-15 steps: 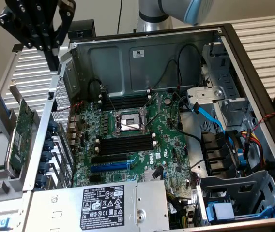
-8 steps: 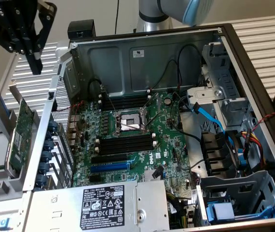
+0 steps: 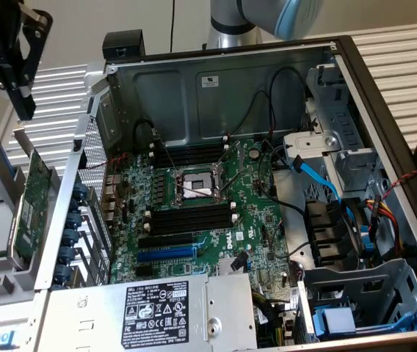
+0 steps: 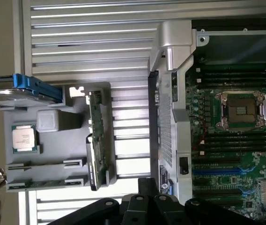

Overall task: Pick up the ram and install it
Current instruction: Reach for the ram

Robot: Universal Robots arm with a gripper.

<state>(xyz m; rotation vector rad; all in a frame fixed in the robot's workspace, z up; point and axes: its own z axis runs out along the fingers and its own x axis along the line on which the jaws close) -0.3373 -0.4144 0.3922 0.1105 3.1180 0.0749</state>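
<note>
1. Slatted aluminium counter [image 3: 54, 88], carrying an open computer case [image 3: 216, 95]. A grey parts tray [image 4: 53, 152] sits just beside the case, on the exterior view's left.
2. Motherboard [image 3: 260, 220]: green, lying flat on the case floor. A metal processor socket [image 3: 194, 187] sits at its middle, with black memory slots [image 3: 194, 218] with white end clips on both sides of the socket.
3. Exterior view also gives loose black cables, a blue data cable [image 3: 315, 180] and a labelled power supply [image 3: 157, 308] at the case's near edge.
4. Gripper [image 3: 25, 110]: black, hanging high over the tray at the exterior view's upper left. It is clenched, with nothing between the fingers, and touches no part. In the wrist view its black fingers [image 4: 144, 190] stand over the counter between the tray and the case wall.
5. Ram [image 4: 44, 183]: a narrow green stick seated on edge in a tray slot, at the end of the tray away from the blue-edged drive [image 4: 30, 86]. It is well apart from the gripper and from the memory slots.
6. Expansion card [image 3: 32, 205]: larger, green, standing on edge along the side of the tray nearest the case.
7. Processor chip [image 4: 23, 139]: seen from the wrist, lying flat in the tray with its silver lid up, between the drive and the ram.
</note>
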